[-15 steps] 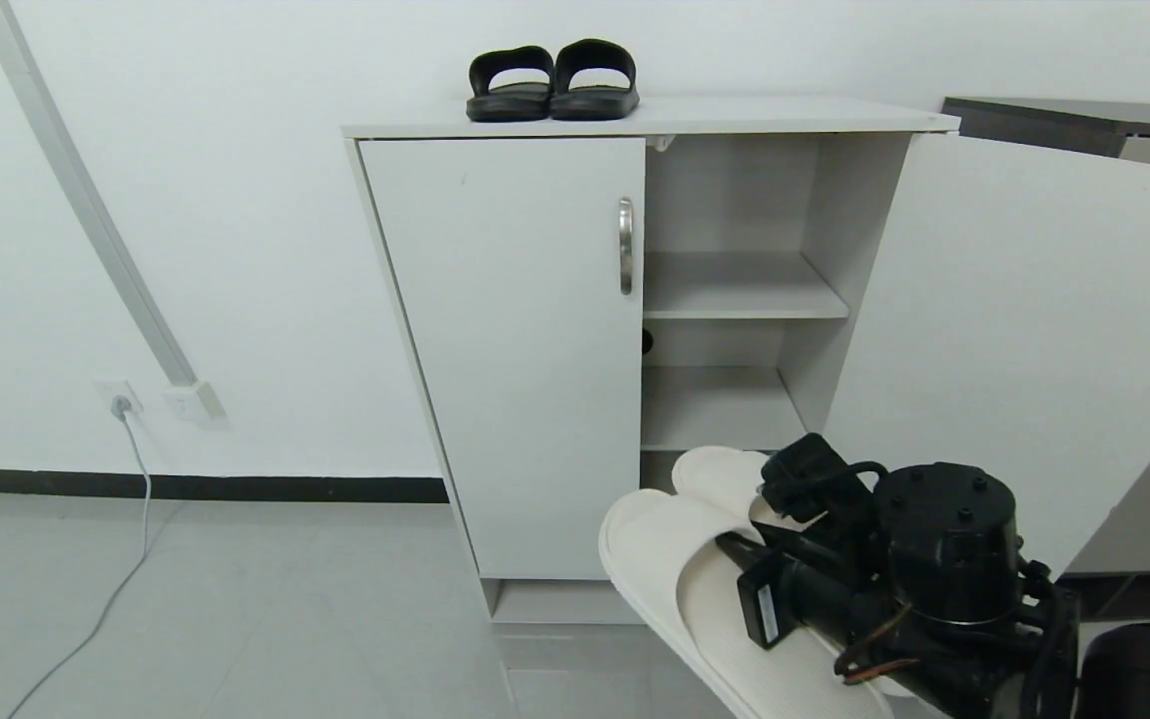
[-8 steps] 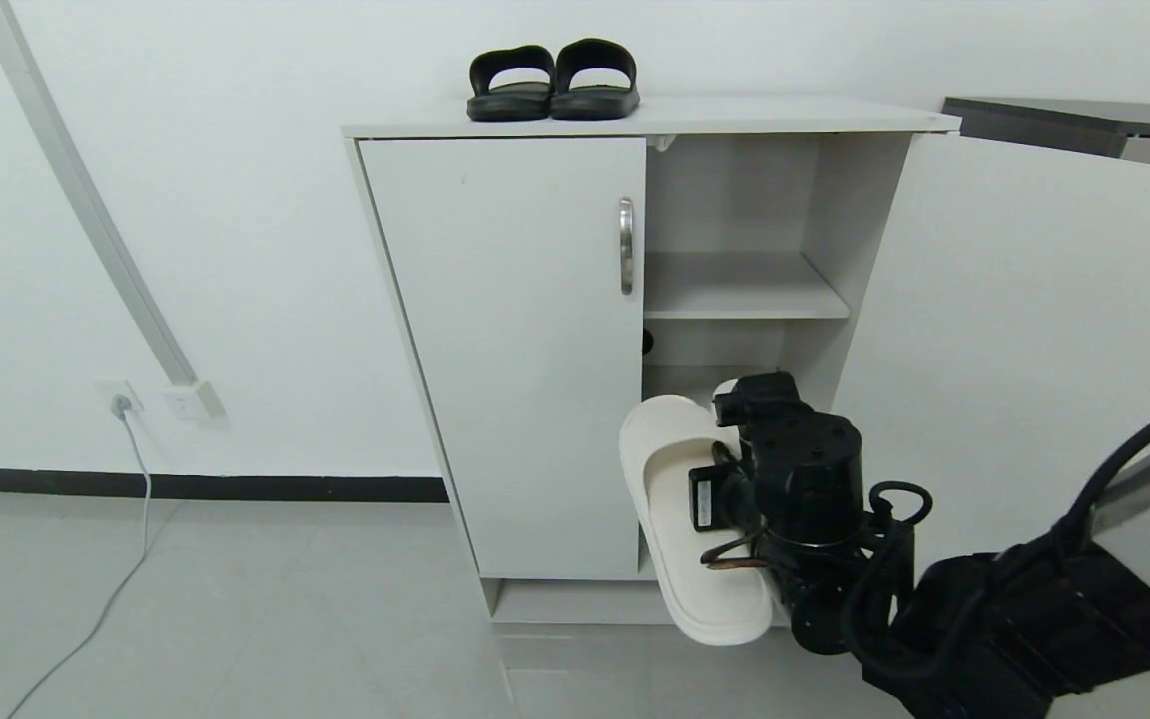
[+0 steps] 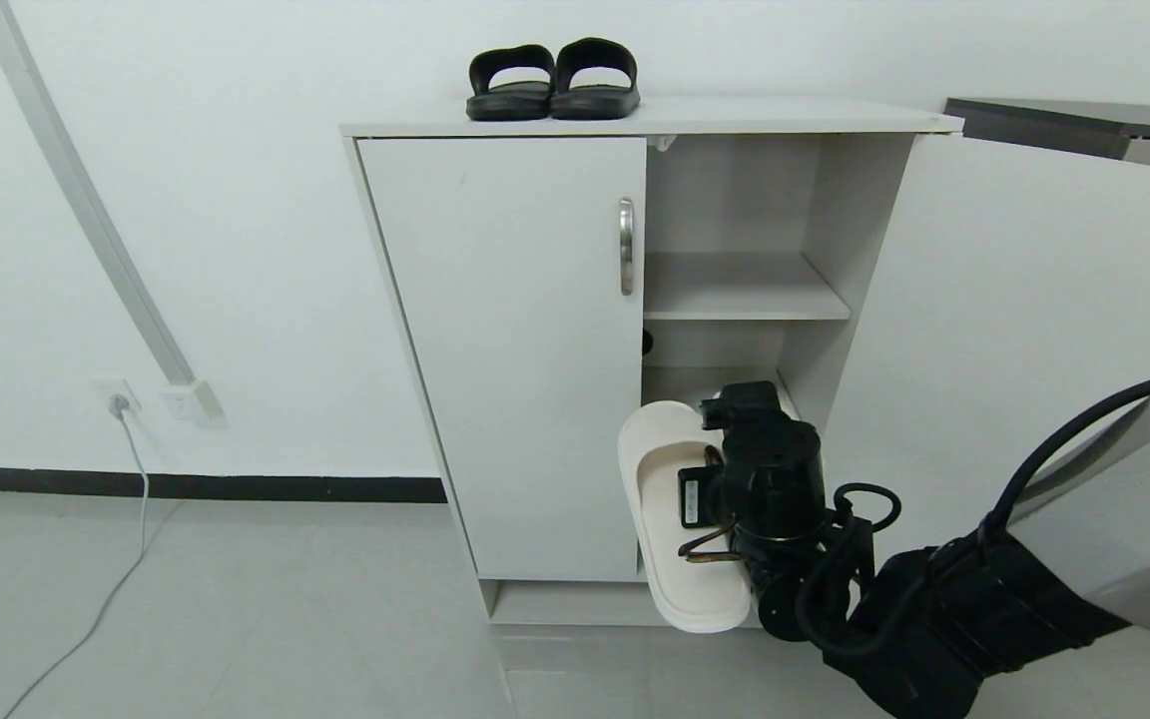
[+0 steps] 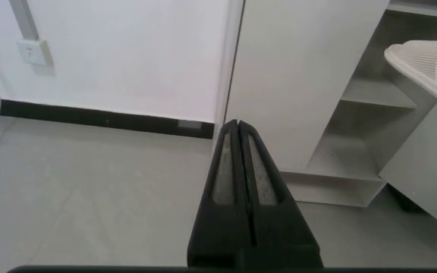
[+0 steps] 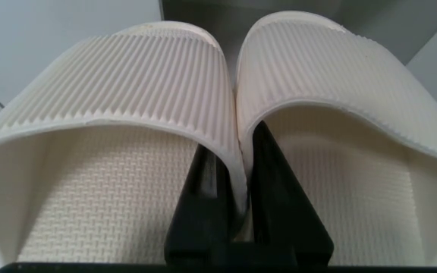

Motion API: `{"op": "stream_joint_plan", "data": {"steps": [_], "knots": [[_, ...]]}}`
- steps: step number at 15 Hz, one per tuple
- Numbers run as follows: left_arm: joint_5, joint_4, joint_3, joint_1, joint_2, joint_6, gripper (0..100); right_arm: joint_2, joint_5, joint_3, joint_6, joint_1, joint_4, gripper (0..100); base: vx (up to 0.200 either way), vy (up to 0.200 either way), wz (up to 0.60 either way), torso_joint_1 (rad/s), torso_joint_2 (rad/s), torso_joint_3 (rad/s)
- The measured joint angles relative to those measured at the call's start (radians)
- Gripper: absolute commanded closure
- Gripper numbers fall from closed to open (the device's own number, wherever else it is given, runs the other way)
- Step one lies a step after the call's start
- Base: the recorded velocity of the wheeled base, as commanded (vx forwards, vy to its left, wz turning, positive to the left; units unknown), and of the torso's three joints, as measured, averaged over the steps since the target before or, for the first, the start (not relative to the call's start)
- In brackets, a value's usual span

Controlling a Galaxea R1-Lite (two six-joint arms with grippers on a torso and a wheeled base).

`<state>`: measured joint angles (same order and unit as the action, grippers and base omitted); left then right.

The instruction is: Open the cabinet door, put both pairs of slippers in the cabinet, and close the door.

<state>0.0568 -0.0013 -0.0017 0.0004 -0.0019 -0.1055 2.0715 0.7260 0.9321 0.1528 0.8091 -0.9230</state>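
Note:
The white cabinet (image 3: 495, 350) has its right door (image 3: 1014, 330) swung open and its left door closed. A pair of black slippers (image 3: 552, 82) sits on the cabinet top. My right gripper (image 5: 230, 189) is shut on the inner edges of the white slippers (image 5: 226, 129), holding both side by side. In the head view the white slippers (image 3: 670, 509) hang at the mouth of the open compartment, below the lower shelf (image 3: 715, 384). My left gripper (image 4: 237, 163) is shut and holds nothing, low over the floor in front of the cabinet (image 4: 302, 83).
Two bare shelves (image 3: 740, 290) show inside the open half. A wall socket with a grey cable (image 3: 121, 409) is on the left wall. A dark-topped unit (image 3: 1084, 120) stands behind the open door. Grey floor (image 3: 236, 619) lies open to the left.
My right arm has carried the white slippers forward from close under the camera to the cabinet's lower opening, with only a small shift in the last half second.

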Motion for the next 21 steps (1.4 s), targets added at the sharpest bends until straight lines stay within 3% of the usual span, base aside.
{"op": "stream_joint_plan", "data": {"steps": [2,10,15,21], "knots": [[-0.002,0.0,0.0,0.001,0.0,0.0,100,0.011,0.002,0.0,0.009,-0.009,0.0,100,0.0,-0.2,0.0,0.007,0.0,0.005],[-0.002,0.0,0.0,0.0,0.0,0.001,100,0.079,0.0,0.016,0.038,-0.039,-0.005,100,0.0,0.0,0.0,0.0,0.0,0.0],[-0.004,0.0,0.0,0.001,0.0,0.001,100,0.127,-0.064,0.025,0.038,-0.053,-0.051,100,0.0,0.0,0.0,0.0,0.0,0.0],[-0.017,0.001,-0.001,0.001,0.001,0.017,100,0.166,-0.074,0.042,0.034,-0.055,-0.059,100,0.0,0.0,0.0,0.0,0.0,-0.059]]}}
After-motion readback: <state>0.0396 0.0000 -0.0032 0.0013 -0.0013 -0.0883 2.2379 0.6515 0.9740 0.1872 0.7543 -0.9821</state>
